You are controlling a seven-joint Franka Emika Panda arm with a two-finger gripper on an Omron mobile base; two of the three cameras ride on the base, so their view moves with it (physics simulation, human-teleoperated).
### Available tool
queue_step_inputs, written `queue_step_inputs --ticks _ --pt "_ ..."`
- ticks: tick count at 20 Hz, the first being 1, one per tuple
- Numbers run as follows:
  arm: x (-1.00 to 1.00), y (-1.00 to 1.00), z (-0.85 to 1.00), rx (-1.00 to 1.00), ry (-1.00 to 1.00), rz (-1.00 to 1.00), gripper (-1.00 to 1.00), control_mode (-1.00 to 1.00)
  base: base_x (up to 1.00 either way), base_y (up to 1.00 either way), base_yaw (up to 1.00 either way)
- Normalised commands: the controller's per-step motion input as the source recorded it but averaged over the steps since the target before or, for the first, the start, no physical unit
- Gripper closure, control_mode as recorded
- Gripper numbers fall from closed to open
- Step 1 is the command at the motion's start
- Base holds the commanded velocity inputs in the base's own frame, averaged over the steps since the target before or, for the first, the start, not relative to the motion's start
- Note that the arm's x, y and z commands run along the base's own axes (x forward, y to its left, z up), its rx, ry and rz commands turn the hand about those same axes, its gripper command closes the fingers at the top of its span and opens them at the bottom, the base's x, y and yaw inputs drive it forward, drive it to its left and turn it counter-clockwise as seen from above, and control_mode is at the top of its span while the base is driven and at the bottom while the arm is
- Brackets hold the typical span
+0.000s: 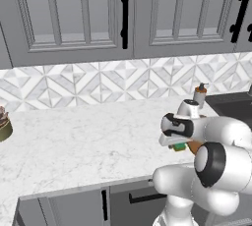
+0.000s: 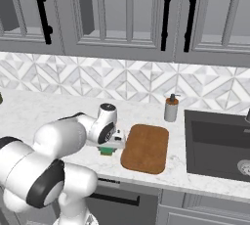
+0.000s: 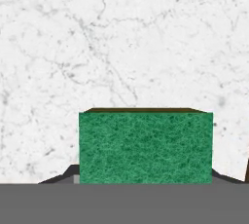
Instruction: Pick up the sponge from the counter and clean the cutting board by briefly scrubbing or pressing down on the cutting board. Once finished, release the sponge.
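The sponge (image 3: 145,146) sits close under the hand camera, its green scouring face toward the lens and a thin dark edge along its far side. From the right base view it (image 2: 106,150) shows as a small green block low under the hand, at the near part of the white marble desk (image 2: 29,111), just beside the left edge of the cutting board (image 2: 145,147). From the left base view only a sliver of green and yellow (image 1: 179,147) peeks out beneath the wrist. Whether it rests on the desk or is lifted just off it cannot be told.

The jaws (image 2: 108,146) point down at the sponge, with the dark tips showing at either lower corner of the block in the hand view. They appear to flank it, but whether they are pressed against its sides or standing a little apart cannot be told.

The cutting board lies flat on the desk, brown-orange with rounded corners, its long side running away from the front edge. Behind it, near the backsplash (image 2: 122,79), stands a soap dispenser (image 2: 171,107). To the right of the board a dark sink (image 2: 217,143) is set into the desk. Grey cabinets (image 2: 127,13) with black handles hang above.
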Motion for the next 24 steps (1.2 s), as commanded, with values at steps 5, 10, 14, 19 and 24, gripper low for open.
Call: queue_step_inputs --ticks 5,10,14,19,24 --pt "0.22 0.0 -0.1 0.0 0.01 0.0 1.0 -1.0 0.0 0.0 0.0" --pt "0.0 -0.01 -0.18 0.0 0.02 0.0 1.0 -1.0 0.0 0.0 0.0" --pt "0.0 -0.01 -0.19 0.0 0.05 0.0 1.0 -1.0 0.0 0.0 0.0" --pt "0.0 -0.04 -0.2 0.0 0.01 0.0 1.0 -1.0 0.0 0.0 0.0" --pt "0.0 0.0 -0.19 0.0 0.04 0.0 -1.0 -1.0 0.0 0.0 0.0"
